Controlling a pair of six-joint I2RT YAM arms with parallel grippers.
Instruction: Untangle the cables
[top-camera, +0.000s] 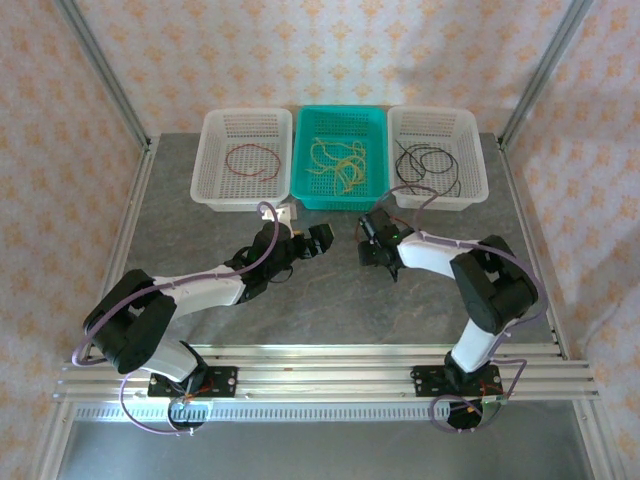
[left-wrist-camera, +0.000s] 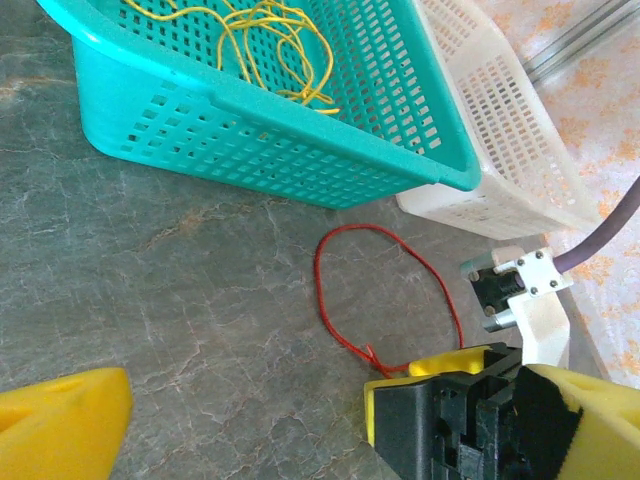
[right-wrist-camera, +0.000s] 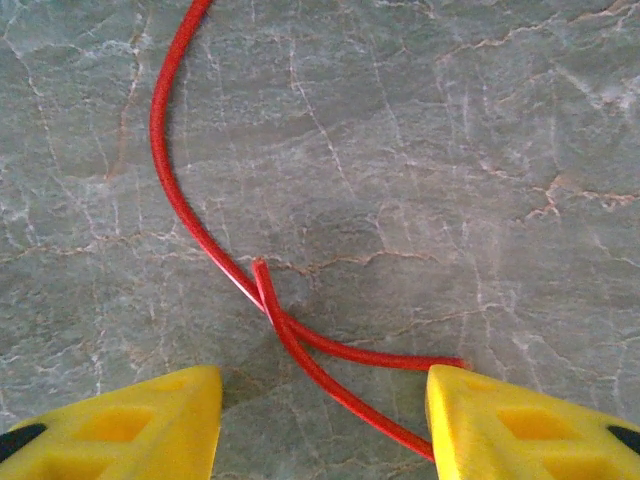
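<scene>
Along the upper edge of the table (top-camera: 330, 310), as seen from above, three baskets are set side by side: a left white basket (top-camera: 240, 200), a teal basket (top-camera: 340, 200) at the centre and a right white basket (top-camera: 440, 198). A red cable (top-camera: 250, 158) is coiled in the left one, yellow cables (top-camera: 338, 165) are heaped in the teal one, and black cables (top-camera: 428, 165) are looped in the right one. Just below the teal basket, at mid-frame, the left gripper (top-camera: 320, 239) and the right gripper (top-camera: 368, 238) are pointed toward each other, a little apart.

From the left wrist, a loose red cable (left-wrist-camera: 319, 285) is seen laid on the bare table as an open loop in the middle of the frame, below the teal basket's wall and apart from it. Its lower end is met by the right gripper's tip at the lower right. The left gripper's fingers (left-wrist-camera: 60, 420) are spread wide and kept clear of the cable.

From the right wrist, the loose red cable is seen crossing itself at the centre of the frame, flat on the table. One strand is run down into the gap between the right gripper's fingers (right-wrist-camera: 120, 430), which are held apart and not closed on the cable. One cable end is stopped right at the inner edge of the finger at the lower right; whether it is touched cannot be told.
</scene>
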